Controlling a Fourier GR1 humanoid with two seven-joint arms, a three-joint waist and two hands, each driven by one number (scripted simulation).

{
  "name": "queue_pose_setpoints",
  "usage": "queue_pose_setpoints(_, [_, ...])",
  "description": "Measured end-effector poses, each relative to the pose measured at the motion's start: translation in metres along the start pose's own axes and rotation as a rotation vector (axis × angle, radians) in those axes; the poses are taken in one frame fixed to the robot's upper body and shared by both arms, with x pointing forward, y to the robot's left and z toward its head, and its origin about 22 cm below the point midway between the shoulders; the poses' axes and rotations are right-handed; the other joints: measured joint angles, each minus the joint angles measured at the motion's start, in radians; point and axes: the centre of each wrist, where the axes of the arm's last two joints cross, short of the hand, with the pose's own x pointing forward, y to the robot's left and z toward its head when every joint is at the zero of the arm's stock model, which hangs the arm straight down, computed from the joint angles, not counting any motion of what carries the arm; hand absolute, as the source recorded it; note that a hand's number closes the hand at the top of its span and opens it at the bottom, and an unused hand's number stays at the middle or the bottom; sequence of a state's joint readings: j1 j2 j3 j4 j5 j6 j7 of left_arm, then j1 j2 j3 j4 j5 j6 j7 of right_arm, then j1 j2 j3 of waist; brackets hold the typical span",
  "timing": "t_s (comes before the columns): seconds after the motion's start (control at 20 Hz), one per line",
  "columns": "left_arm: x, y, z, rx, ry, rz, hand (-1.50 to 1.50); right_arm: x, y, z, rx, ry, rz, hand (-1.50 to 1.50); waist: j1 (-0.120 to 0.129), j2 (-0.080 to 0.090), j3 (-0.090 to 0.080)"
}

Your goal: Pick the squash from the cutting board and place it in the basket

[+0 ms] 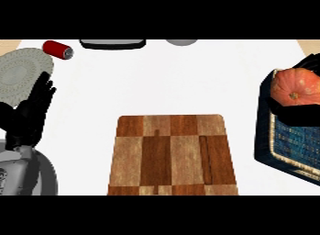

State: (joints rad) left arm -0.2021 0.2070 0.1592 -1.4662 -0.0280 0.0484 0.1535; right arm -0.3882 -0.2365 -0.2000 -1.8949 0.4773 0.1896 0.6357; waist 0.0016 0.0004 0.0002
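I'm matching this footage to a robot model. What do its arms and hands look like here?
The left arm shows, at the view's left. The left hand is black all over, with slim fingers and a thumb. Its forearm is a rounded grey shell bearing small dark markings. No cables show. Of the right arm, only the black hand is in view, at the right.

One squash [297, 87], one basket [299, 149], one cutting board [172, 156], one can [57, 49], one plate [13, 75].
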Motion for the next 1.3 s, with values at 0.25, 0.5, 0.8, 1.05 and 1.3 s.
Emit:
queue_pose_setpoints(0.25, [0.005, 0.0, 0.001, 0.0, 0.003, -0.005, 0.0, -0.016, -0.019, -0.01, 0.002, -0.034, 0.078, 1.5, 0.0, 0.0, -0.001])
queue_pose_setpoints(0.5, [0.005, -0.003, 0.0, -0.007, -0.005, -0.001, 0.0, -0.005, -0.035, -0.007, -0.058, -0.237, 0.468, 1.5, 0.006, 0.004, -0.001])
queue_pose_setpoints(0.8, [0.001, -0.007, 0.003, -0.013, -0.006, 0.001, 0.0, -0.017, -0.023, -0.027, -0.111, -0.349, 0.675, 1.5, 0.01, 0.004, 0.0])
queue_pose_setpoints(1.05, [0.004, -0.006, 0.003, -0.007, -0.003, -0.005, 0.0, -0.021, -0.023, -0.043, -0.118, -0.357, 0.71, 1.5, 0.005, 0.001, 0.0])
queue_pose_setpoints(1.3, [0.003, -0.005, -0.002, -0.002, 0.0, -0.003, 0.0, -0.023, -0.016, -0.057, -0.054, -0.276, 0.781, 1.5, 0.005, 0.001, -0.001])
